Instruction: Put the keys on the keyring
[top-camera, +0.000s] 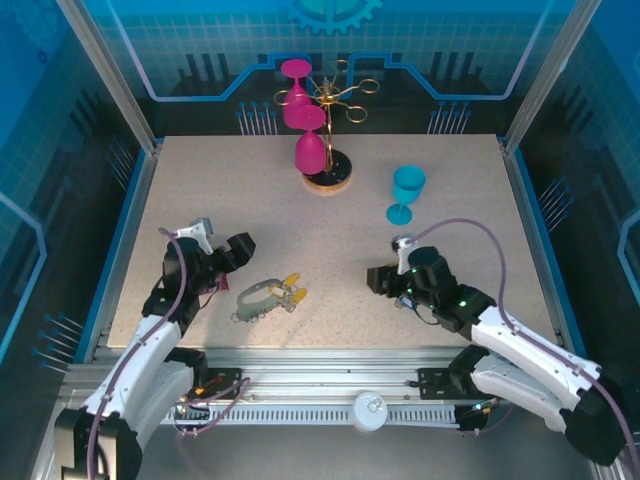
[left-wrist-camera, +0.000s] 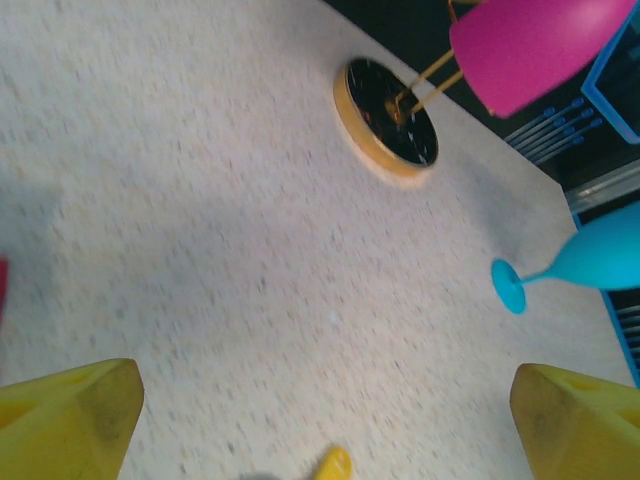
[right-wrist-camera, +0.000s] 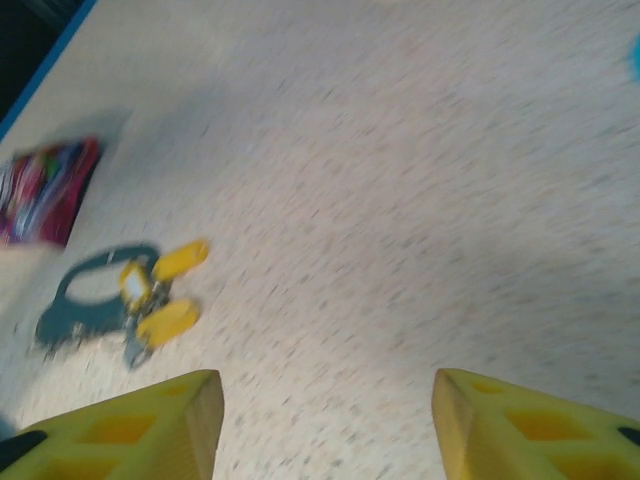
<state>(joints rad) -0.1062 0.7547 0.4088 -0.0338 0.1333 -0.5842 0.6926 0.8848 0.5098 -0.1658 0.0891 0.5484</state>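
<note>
Keys (top-camera: 293, 291) lie touching the keyring (top-camera: 256, 297) on the table between the arms, threading unclear, while the left gripper (left-wrist-camera: 322, 405) and right gripper (right-wrist-camera: 327, 405) hover wide apart, empty.

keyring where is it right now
In the top view the keyring lies on the table near the front edge, left of centre, just right of the left pincer, yellow keys at its right end.
</note>
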